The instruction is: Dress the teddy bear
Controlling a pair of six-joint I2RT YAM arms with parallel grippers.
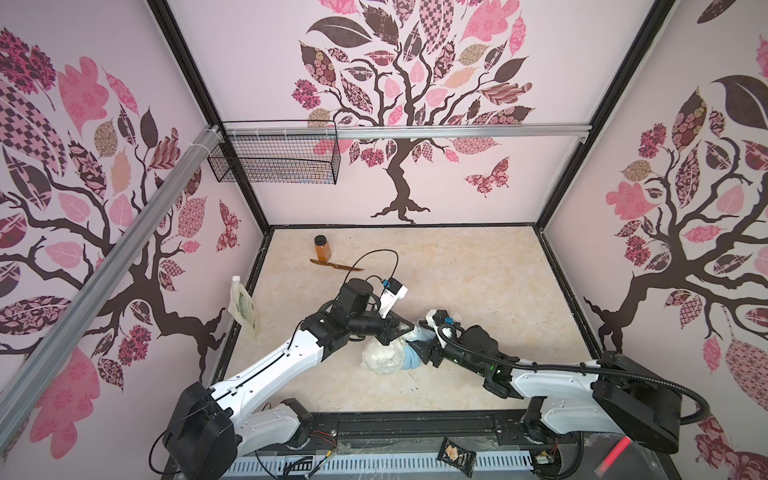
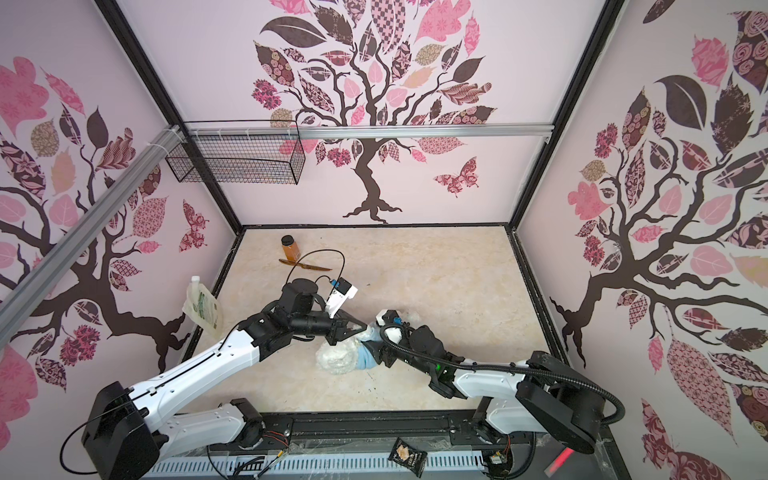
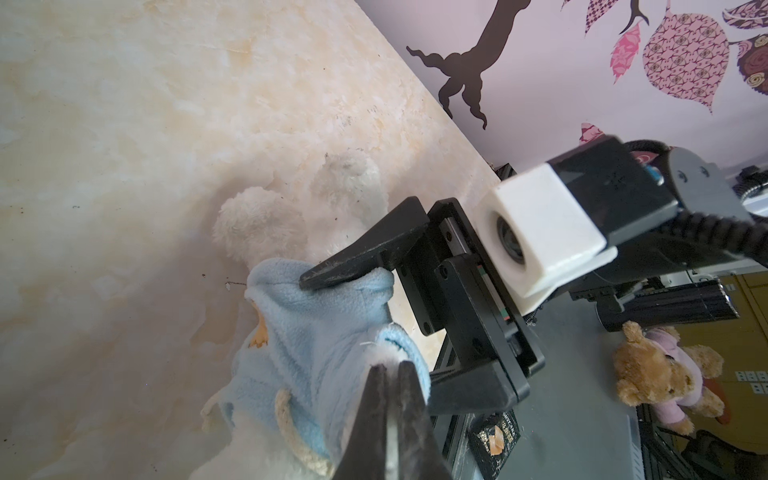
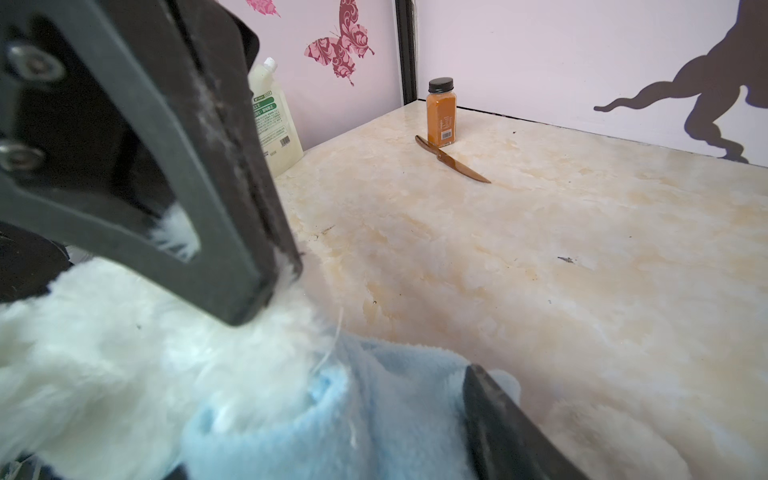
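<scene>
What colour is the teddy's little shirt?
Light blue. The shirt shows best in the left wrist view.

- Teddy bear [image 1: 380, 360]: white plush, long fluffy pile.
- Shirt [image 3: 324, 332]: light blue fleece, matt, soft nap.
- Surface [image 1: 478, 291]: cream marble look, smooth, faintly glossy.
- Left claw [image 3: 392, 368]: matt black plastic, flecked with fuzz.
- Knife [image 4: 451, 160]: brown, wood-like, glossy.
- Basket [image 1: 274, 162]: black wire mesh.
</scene>
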